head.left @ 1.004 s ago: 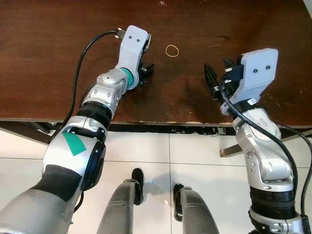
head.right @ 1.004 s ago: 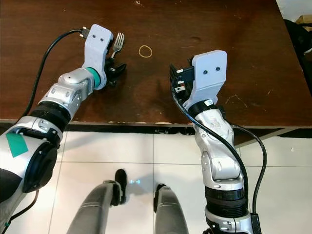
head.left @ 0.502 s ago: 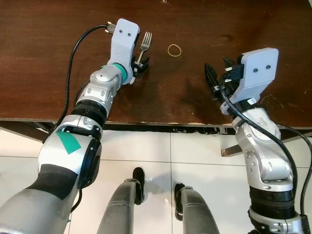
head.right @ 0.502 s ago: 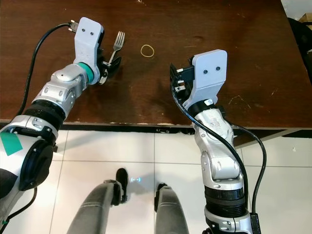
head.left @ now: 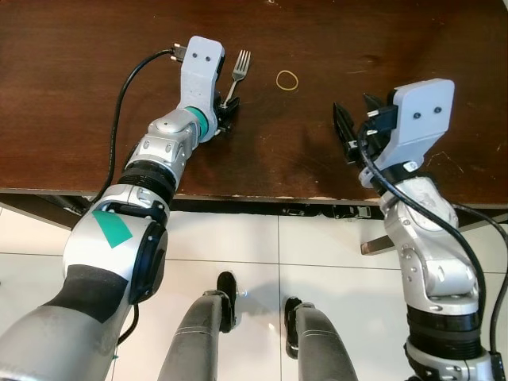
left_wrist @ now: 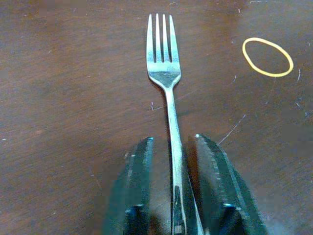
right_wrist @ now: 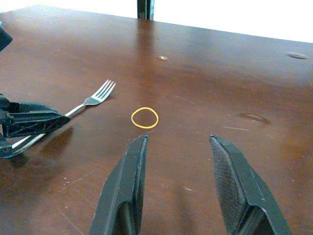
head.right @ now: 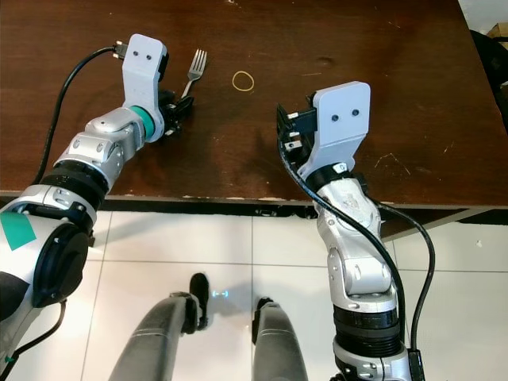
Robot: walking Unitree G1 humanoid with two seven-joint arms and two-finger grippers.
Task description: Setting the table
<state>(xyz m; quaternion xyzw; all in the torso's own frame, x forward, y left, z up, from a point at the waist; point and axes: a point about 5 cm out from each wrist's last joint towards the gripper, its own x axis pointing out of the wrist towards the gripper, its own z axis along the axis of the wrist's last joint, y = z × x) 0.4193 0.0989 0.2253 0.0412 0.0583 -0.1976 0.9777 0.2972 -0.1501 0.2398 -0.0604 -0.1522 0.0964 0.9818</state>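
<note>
The end of the fork's (left_wrist: 167, 93) handle runs out of the left wrist view between the two black fingers, so its tip is cut off there, and in the eye views that same end is hidden under the left gripper (head.left: 224, 117) and its white wrist housing. The fork lies flat on the dark wooden table (head.left: 71, 103), tines pointing away from the robot toward the table's far side, with its handle passing straight down the gap between the left gripper's fingers (left_wrist: 136, 181). The jaws stand narrow, a finger close on each side of the handle, but a thin strip of table shows between each finger and the metal, and whether either pad touches the handle cannot be made out. A yellow rubber band (head.left: 286, 79) lies on the table near the fork's tines, on the side toward the right arm and apart from the fork. The right gripper (right_wrist: 176, 147) hangs above the table on the far side of the rubber band from the fork, well apart from the fork, its two fingers spread wide with nothing between them. The table's near edge, the white floor tiles (head.left: 317, 246) and the robot's legs (head.left: 206, 333) show on the robot's side of the fork.
</note>
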